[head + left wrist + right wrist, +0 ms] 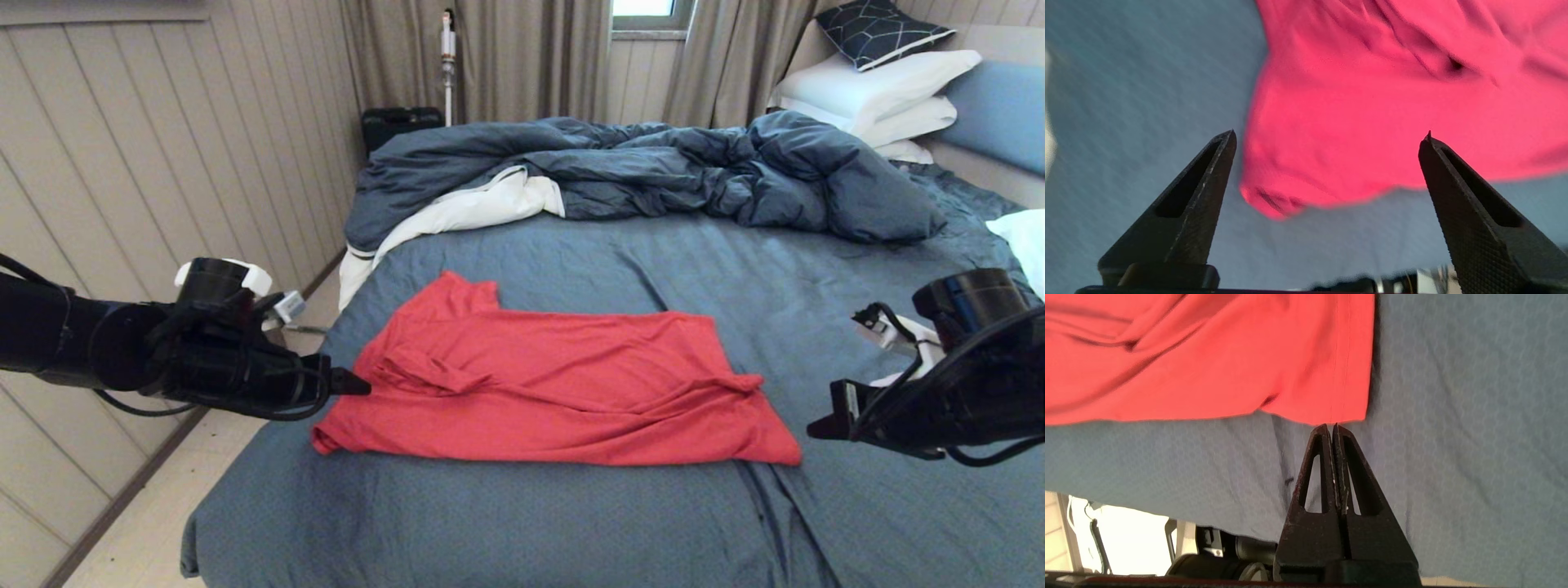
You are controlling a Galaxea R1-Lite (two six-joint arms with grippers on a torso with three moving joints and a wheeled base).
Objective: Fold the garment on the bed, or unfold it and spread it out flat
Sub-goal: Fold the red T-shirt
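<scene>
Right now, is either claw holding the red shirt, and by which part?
Neither. The left claw is open near the garment; the right claw is shut on nothing, beside its corner.

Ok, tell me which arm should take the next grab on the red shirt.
Left, probably. The left pincer is open with the red shirt's near corner between its fingers, ready to close. The right pincer is shut just off the shirt's other corner, over the bed, and must open first.

Garment: flat on the bed, mid-sheet.
Duvet: behind the garment.
Pillows: behind it, far right.
Left gripper: at its left edge.
Right gripper: just right of its near-right corner.
</scene>
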